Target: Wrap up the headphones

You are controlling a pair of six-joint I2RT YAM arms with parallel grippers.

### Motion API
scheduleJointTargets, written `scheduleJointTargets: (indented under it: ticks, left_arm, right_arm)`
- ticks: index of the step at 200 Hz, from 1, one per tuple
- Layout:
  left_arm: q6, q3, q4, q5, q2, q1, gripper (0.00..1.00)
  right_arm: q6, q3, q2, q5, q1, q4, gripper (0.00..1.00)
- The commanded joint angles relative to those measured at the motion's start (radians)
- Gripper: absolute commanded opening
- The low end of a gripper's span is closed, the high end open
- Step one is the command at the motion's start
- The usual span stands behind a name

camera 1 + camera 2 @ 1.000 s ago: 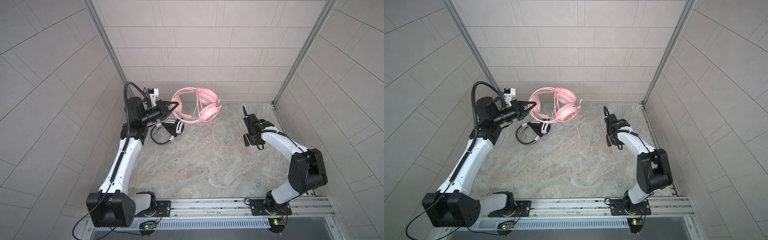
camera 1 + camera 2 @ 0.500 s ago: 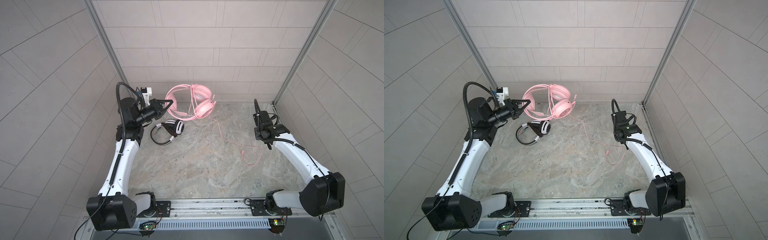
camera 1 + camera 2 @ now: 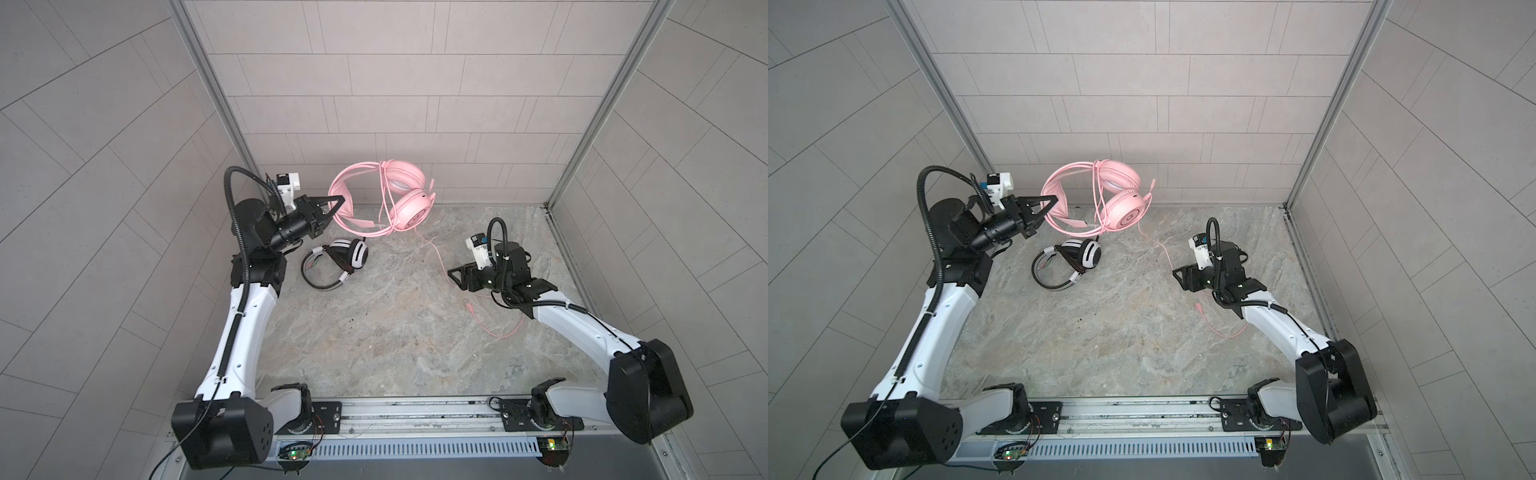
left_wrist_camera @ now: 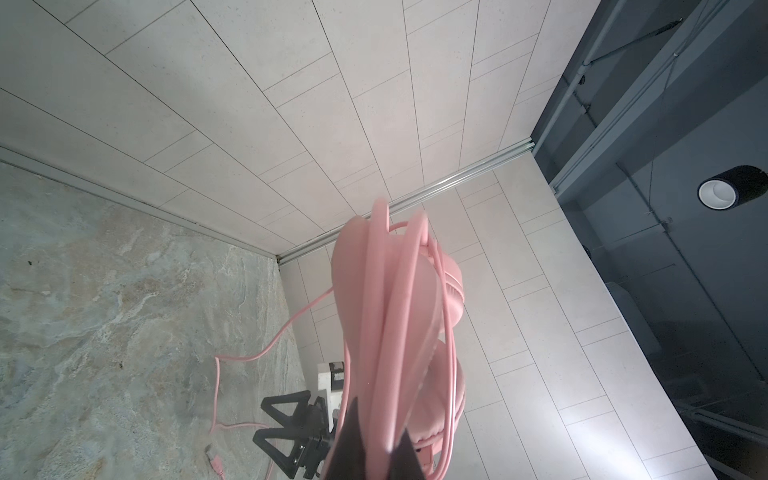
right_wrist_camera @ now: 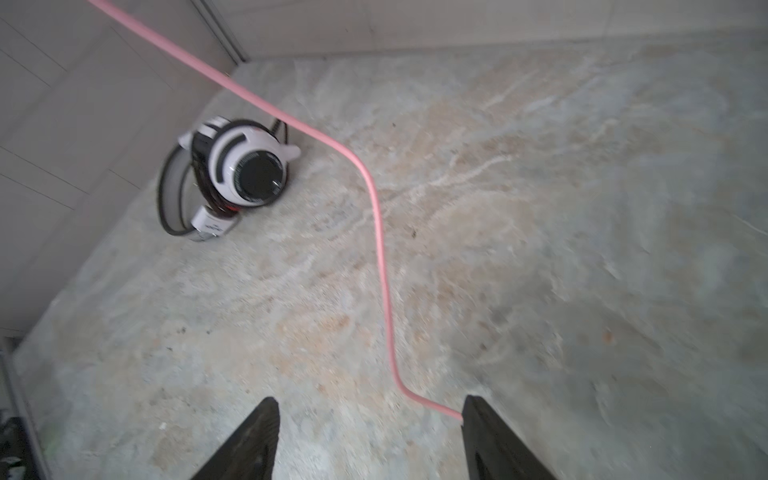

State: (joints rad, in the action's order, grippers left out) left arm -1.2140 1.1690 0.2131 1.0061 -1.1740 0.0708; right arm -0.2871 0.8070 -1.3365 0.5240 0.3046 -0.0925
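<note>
In both top views our left gripper (image 3: 332,204) clamps the pink headset (image 3: 390,198) aloft; the striped headset (image 3: 338,262) lies below. In the right wrist view our right gripper (image 5: 370,419) gapes, pink cable (image 5: 376,216) touching one finger.

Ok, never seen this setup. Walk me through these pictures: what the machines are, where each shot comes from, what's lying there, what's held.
Two white-and-black robot arms stand on a rail at a marbled stone tabletop. Two pictures look down from overhead; two come from cameras on the arms' wrists. The left tool is shut on the band of the all-pink corded headset, lifted off the surface. Its thin pink cable trails to the open right tool, which grips nothing. A white-and-black striped headset lies on the table.
</note>
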Motion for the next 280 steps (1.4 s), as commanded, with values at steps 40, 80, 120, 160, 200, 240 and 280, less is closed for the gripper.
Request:
scheduleJointTargets:
  ticks: [40, 80, 120, 160, 200, 240, 280]
  left_arm:
    - [-0.002, 0.043, 0.009, 0.012, 0.05, -0.009, 0.0]
    - [-0.004, 0.053, -0.005, 0.024, 0.056, -0.009, 0.0]
    - [-0.006, 0.063, -0.015, 0.026, 0.057, -0.012, 0.0]
    - [-0.018, 0.071, -0.017, 0.039, 0.056, -0.012, 0.0]
    - [-0.047, 0.072, 0.002, 0.052, 0.048, -0.012, 0.0]
    - [-0.054, 0.082, 0.002, 0.055, 0.04, -0.01, 0.0]
    - [-0.038, 0.094, 0.007, 0.011, 0.026, -0.011, 0.0]
  right_arm:
    - [-0.043, 0.139, -0.127, 0.177, 0.093, -0.333, 0.72]
    - [-0.011, 0.213, -0.218, 0.187, 0.094, -0.339, 0.71]
    - [-0.06, 0.268, -0.302, 0.236, 0.113, -0.401, 0.71]
    - [-0.112, 0.309, -0.384, 0.25, 0.114, -0.475, 0.63]
    - [-0.266, 0.288, -0.453, 0.259, 0.115, -0.708, 0.43]
    - [-0.367, 0.279, -0.492, 0.256, 0.115, -0.851, 0.24]
    - [-0.395, 0.156, -0.421, 0.256, 0.121, -0.904, 0.01]
